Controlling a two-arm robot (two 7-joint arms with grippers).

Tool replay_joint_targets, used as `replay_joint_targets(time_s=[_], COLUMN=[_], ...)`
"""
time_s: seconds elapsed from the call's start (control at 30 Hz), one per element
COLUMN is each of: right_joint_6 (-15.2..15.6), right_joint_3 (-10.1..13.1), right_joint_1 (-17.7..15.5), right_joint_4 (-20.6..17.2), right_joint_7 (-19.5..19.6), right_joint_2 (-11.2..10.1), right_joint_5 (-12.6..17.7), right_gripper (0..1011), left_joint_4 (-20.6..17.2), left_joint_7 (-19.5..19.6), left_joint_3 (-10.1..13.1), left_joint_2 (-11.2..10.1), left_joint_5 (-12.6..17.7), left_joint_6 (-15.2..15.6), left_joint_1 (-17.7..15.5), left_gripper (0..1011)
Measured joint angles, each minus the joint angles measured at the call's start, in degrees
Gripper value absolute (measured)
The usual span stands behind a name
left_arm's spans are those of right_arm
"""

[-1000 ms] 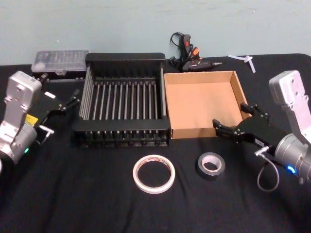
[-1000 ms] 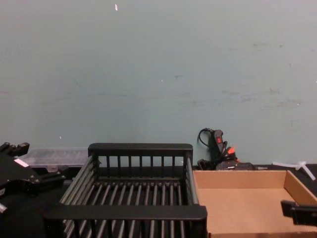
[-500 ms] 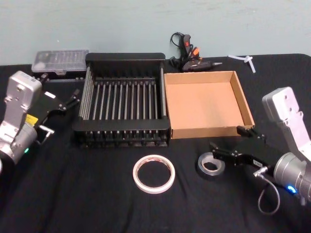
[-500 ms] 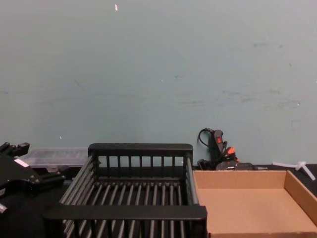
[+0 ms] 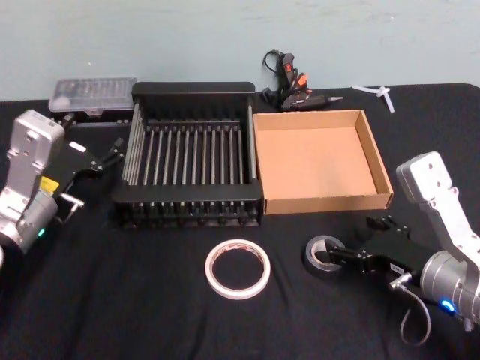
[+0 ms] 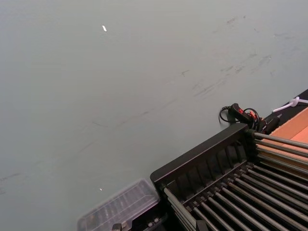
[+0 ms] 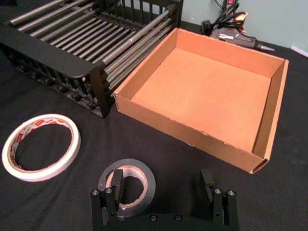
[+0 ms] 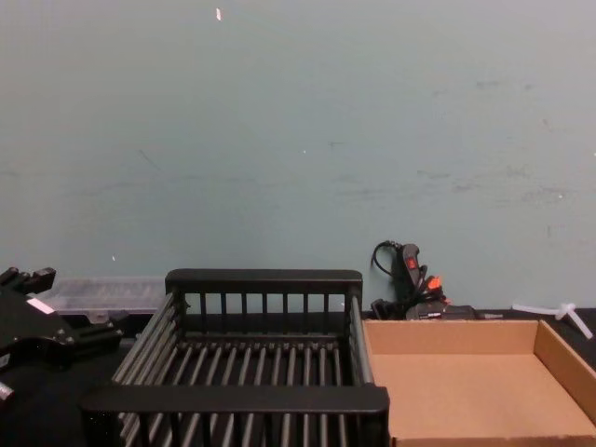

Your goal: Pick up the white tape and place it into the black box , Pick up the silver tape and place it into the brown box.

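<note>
The right end effector [image 5: 358, 241] has come down and back toward the robot since a second ago: it was up by the near right corner of the brown box [image 5: 379, 174], and now it sits low over the black worktop [image 5: 135, 300] at the silver tape [image 5: 321, 256]. Its fingers are spread wide and grip nothing. In the right wrist view one finger [image 7: 117, 180] stands inside the roll's pale core, while the other [image 7: 207, 185] stands apart from the silver tape [image 7: 139, 174], out over the bare cloth. The roll lies flat on the worktop, just in front of the brown box's near wall and a little to the right of the white tape [image 5: 238, 268].

The white tape lies flat too, in front of the black box [image 5: 191, 88], near its right end, with its red marks showing on the core in the right wrist view [image 7: 41, 147]. Both boxes stand side by side, walls touching or very nearly so, the black one on the left, and neither has anything in it.

The left end effector [image 5: 101, 159] hangs just beside the left wall of the black box, above the worktop, with its fingers parted and nothing between them. Behind it a clear plastic case [image 5: 91, 94] lies at the back edge. A glue gun [image 5: 294, 86] with its cord lies behind the brown box, and a small white piece [image 5: 377, 94] lies farther right.
</note>
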State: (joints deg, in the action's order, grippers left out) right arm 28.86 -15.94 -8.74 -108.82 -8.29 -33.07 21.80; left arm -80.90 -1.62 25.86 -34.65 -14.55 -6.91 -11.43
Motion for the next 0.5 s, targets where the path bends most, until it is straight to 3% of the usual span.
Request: replay_joint_targets(time_s=[0.5], right_joint_6=[1.72], right_joint_3=[0.38], right_joint_1=[0.76], right_joint_4=[1.52], right_joint_7=[-1.94], right_joint_2=[1.34], right_joint_5=[-1.82], right_gripper=[1002], left_joint_4=[0.0], left_joint_7=[0.0], left_joint_3=[0.0], left_joint_2=[0.0], left_joint_5=[0.0], left_joint_6=[0.0], left_joint_1=[0.0], left_gripper=[1001])
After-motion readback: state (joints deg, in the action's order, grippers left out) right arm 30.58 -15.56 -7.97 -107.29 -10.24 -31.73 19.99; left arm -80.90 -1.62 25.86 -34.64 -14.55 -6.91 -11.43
